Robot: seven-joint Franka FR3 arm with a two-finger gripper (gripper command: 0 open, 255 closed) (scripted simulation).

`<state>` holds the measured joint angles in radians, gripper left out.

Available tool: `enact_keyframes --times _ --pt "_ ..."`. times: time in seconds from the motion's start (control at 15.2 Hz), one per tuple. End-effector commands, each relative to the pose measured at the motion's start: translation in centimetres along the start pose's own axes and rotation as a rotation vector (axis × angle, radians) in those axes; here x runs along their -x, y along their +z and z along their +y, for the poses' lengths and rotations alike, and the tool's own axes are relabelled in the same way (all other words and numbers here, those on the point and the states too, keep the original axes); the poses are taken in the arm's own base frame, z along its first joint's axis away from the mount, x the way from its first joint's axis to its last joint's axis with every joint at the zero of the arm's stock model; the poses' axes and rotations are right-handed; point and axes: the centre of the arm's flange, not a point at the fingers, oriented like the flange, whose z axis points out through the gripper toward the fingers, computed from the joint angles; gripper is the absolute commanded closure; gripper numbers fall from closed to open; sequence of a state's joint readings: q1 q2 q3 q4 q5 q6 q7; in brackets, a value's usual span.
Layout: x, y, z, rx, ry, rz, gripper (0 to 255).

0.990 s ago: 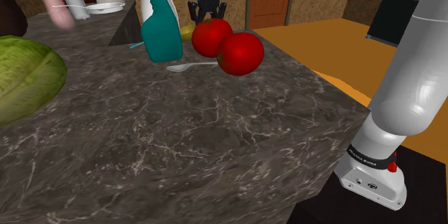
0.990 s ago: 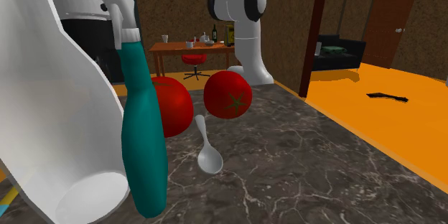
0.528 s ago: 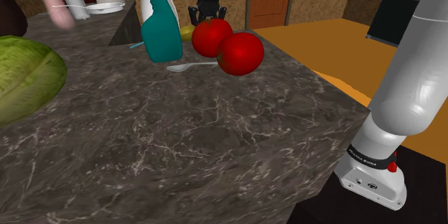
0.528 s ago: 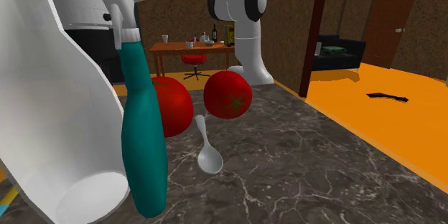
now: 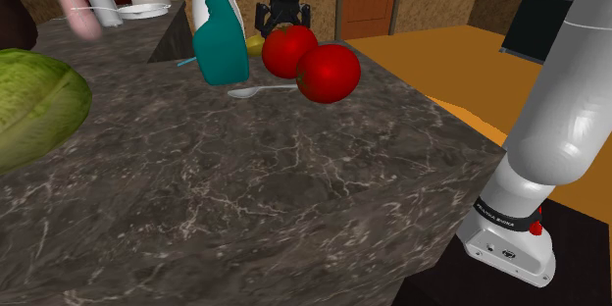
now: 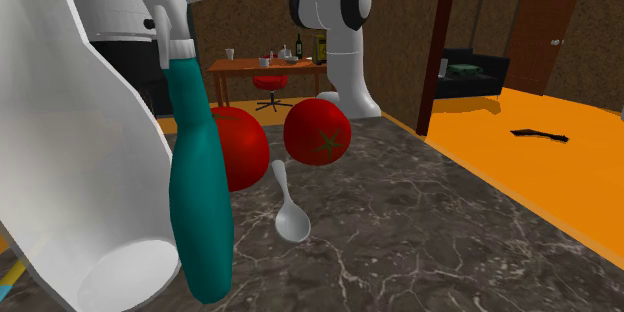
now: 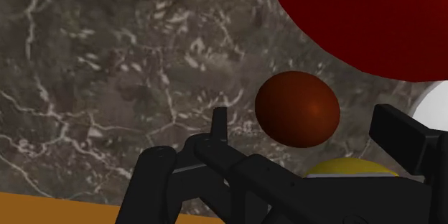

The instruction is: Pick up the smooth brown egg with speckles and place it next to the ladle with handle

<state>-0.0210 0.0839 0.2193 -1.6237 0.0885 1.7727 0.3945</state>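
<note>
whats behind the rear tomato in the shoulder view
The pincer hangs behind the rear tomato, beside a partly hidden yellow object. The tomato covers the pincer's tips; the wrist view shows a brown egg on the counter between them.

The egg (image 7: 297, 109) is an even reddish brown (darker toward its edges). Both tomatoes (image 5: 328, 72) are glossy red, the spray bottle (image 5: 221, 47) teal with a white head, the ladle (image 6: 291, 222) white, the counter (image 5: 275, 177) dark grey veined with white.
</note>
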Motion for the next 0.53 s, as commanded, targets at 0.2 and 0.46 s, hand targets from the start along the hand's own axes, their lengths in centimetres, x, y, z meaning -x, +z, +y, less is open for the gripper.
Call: enact_keyframes --times 0.2,0.46 --pt "0.0 -5.0 0.0 0.000 0.000 0.000 0" --pt "0.0 -5.0 0.0 0.000 0.000 0.000 0"
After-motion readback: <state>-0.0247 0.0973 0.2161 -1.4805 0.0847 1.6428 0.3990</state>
